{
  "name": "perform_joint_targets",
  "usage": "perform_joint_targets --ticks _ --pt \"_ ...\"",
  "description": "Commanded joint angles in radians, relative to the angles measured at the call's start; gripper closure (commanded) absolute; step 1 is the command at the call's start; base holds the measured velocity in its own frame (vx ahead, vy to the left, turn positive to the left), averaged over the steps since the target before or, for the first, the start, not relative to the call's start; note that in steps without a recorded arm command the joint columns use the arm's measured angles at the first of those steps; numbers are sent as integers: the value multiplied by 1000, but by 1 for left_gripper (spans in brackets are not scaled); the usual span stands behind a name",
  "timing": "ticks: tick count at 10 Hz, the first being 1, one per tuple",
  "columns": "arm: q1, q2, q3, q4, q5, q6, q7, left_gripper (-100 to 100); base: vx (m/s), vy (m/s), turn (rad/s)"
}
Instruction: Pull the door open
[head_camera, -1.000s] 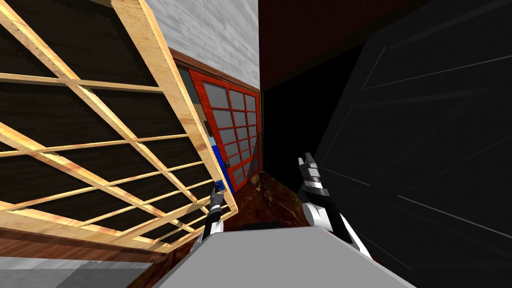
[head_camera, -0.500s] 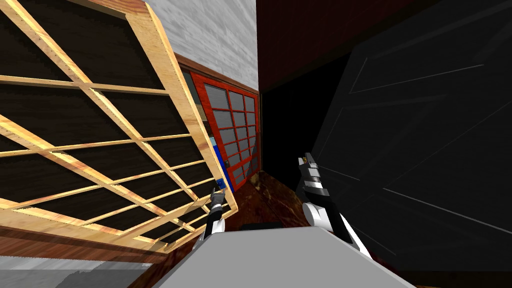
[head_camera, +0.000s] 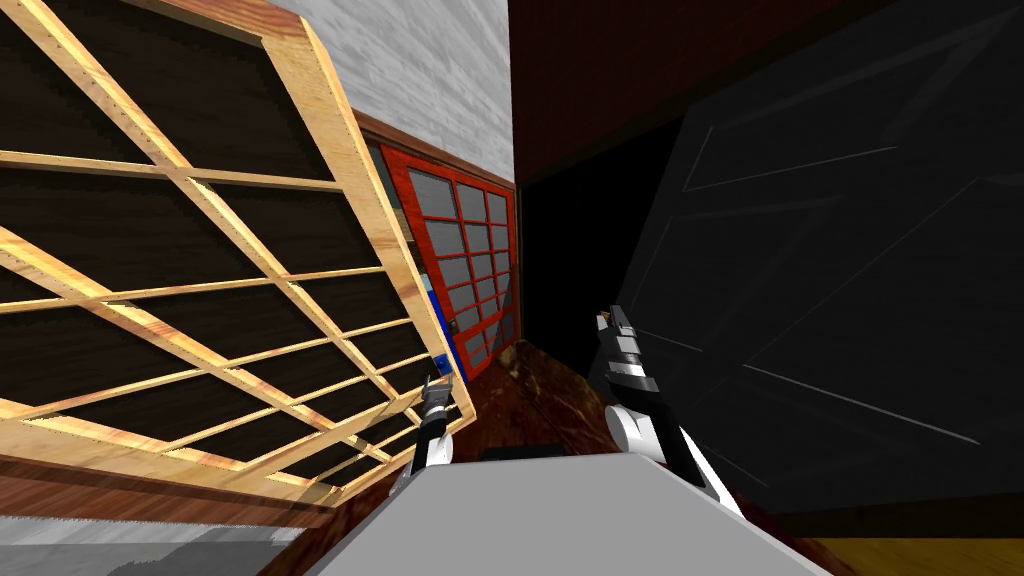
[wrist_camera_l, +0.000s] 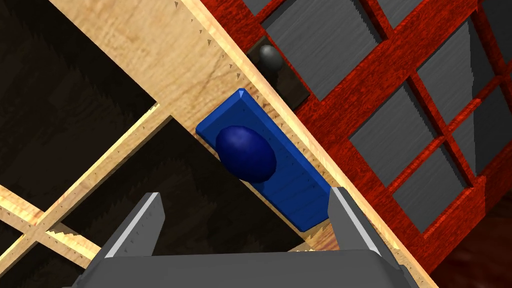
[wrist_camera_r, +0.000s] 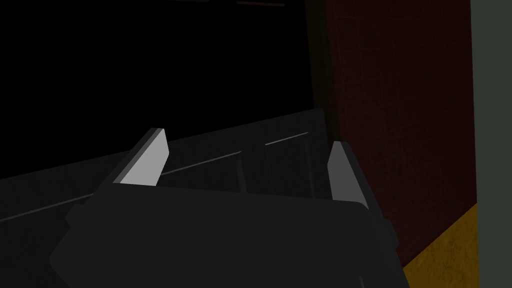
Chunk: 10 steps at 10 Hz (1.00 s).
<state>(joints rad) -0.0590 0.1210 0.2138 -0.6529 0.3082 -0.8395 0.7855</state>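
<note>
A light wood lattice door (head_camera: 340, 180) with dark panes stands at my left. Near its free edge is a blue plate (wrist_camera_l: 295, 195) carrying a round dark blue knob (wrist_camera_l: 246, 153). My left gripper (wrist_camera_l: 245, 195) is open just short of the knob, which lies ahead of the fingertips and between their lines, untouched. In the head view the left gripper (head_camera: 437, 383) sits at the door's lower edge by the blue plate (head_camera: 440, 366). My right gripper (head_camera: 612, 318) is open and empty, raised in front of a dark panelled door (head_camera: 850, 300).
A red-framed door (head_camera: 470, 260) with grey panes and a dark knob (wrist_camera_l: 270, 56) stands just beyond the wood door's edge. A black area (head_camera: 575, 260) lies between it and the dark door. The floor (head_camera: 540, 390) is dark red-brown, with a yellow strip (head_camera: 900, 555) at the right.
The wood door's free edge stands a little further right, and my left gripper has gone with it. The dark door's panel lines have shifted, baring a yellow floor strip. The right gripper has stayed put.
</note>
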Motion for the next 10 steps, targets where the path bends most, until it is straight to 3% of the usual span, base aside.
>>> perform_joint_targets --ticks 1,3,6,8,10 --pt "-1 -2 -4 -1 9 0 28 -100 -40 10 -28" --pt "-10 -5 -20 3 44 -4 94 -100 -63 20 -70" --pt "-14 -7 -28 5 61 -6 151 -100 -50 13 -28" --pt "-22 -10 -43 9 95 -9 218 -100 -66 17 -62" --pt "-26 -12 -50 11 110 -11 270 -100 -50 12 -35"
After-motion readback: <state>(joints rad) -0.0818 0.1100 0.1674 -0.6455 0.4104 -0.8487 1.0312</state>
